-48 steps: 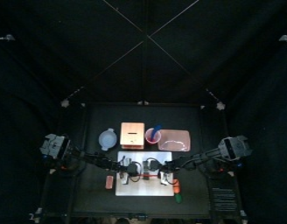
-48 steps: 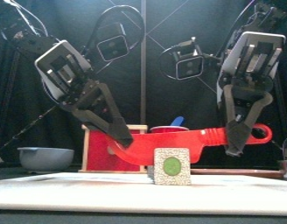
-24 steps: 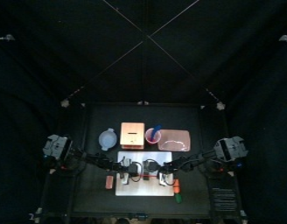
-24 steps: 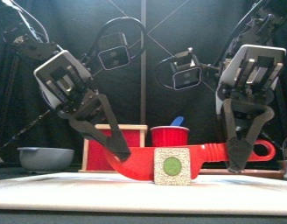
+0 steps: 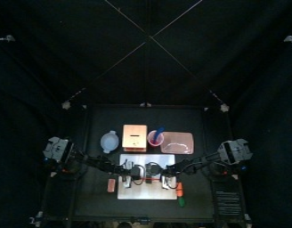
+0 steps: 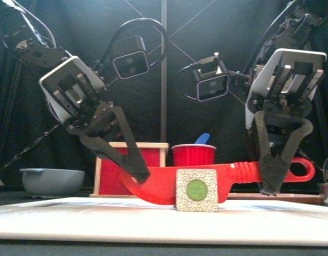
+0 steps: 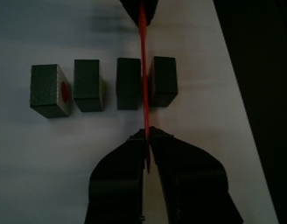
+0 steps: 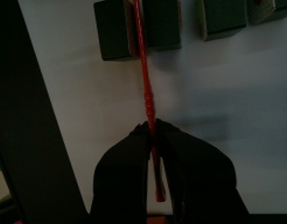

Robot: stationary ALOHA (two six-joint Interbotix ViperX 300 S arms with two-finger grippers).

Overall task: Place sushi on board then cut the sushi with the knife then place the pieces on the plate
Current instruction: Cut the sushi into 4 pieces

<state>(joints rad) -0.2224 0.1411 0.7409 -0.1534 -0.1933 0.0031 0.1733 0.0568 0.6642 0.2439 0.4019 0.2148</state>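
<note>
Black curtains close off the back of the booth. On the black tabletop lies a flat white plastic cutting board, and the toy sushi roll of dark green blocks is laid along it.

Both hands grip one red toy knife. The left hand is pinched together on one end and the right hand is clamped on the other, so the blade runs between them across the roll. Just ahead of the left hand, the blade sits in the seam between the end block and its neighbour. The blocks further off stand with small gaps between them.

The step in hand looks like the cutting. From the front the blade seems partway down the block's height; whether it touches the board I cannot tell. To do it well, both hands should press down evenly, so the knife is level and upright in the seam without twisting. They should then lift it straight out without dragging a block along.

Well beyond both hands, toward the back, lies the flat pink tray. It is next to a red cup holding a blue toy knife. All four blocks I can see are on the board.
</note>
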